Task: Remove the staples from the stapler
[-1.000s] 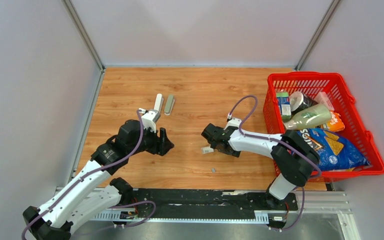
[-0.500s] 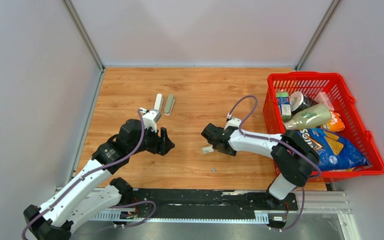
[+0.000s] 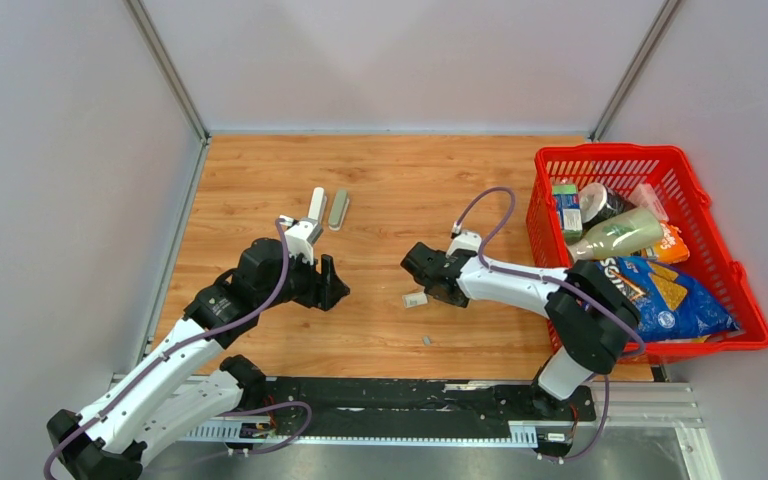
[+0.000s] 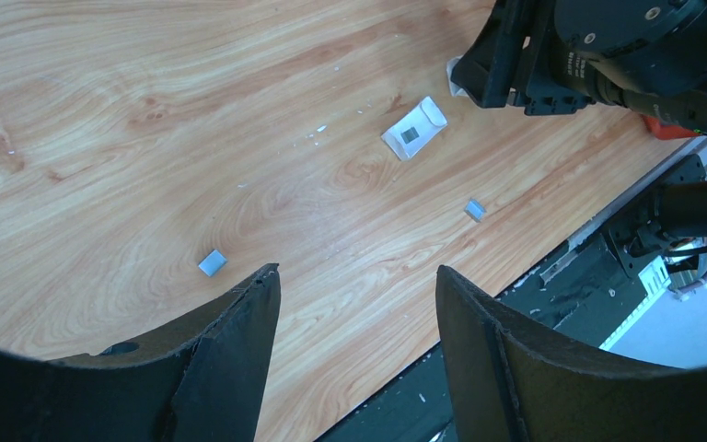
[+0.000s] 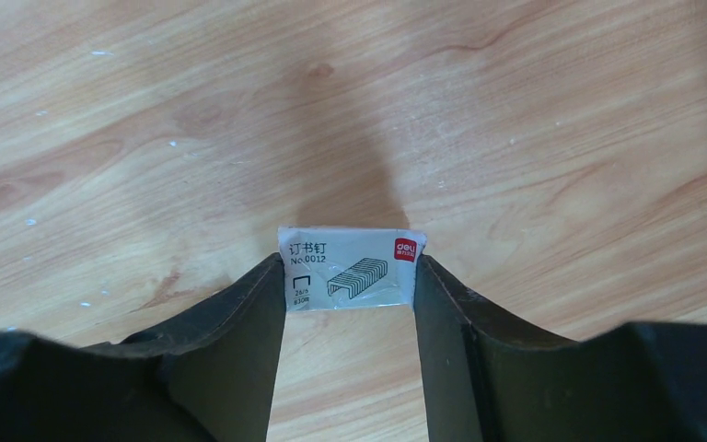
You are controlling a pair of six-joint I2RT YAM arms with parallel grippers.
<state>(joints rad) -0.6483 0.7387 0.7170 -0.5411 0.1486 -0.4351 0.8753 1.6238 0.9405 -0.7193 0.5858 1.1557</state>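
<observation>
staples (image 4: 212,262)? i make out two loose bits on the table (image 3: 410,180), neither one touching the white packet (image 3: 415,299).

which arm's closer to them?

depends which. one bit lies off the packet toward the left arm, just ahead of the left gripper (image 4: 357,272), whose fingers hang spread with nothing between them. the other bit (image 3: 427,341) sits between the packet and the table's near edge, so it's nearer the right gripper (image 5: 350,262).

and what's the right one at?

it's down over the packet, not over a staple. its two fingers stand at the packet's short edges, so the packet's long axis runs straight across the jaws. whether they're pressing it yet, i can't tell.

do the bits point any way?

no long axis to speak of. they're flat, roughly square chips of dull blue-grey metal, tiny beside the packet. the packet is glossy white wrap, printed with a drawing of a staple strip and a red logo. the board's smooth wood-grain laminate with pale specks.

and the stapler?

i'd take the white bar (image 3: 317,205) and the grey bar (image 3: 338,210) for it. they're slim, round-ended and side by side, well beyond the packet on the left arm's side, long axes running away from the arms.

tricky pick?

i'd guess so. thin chips flat on a slick board give fingers little edge. the left arm looks best placed for its bit.
</observation>
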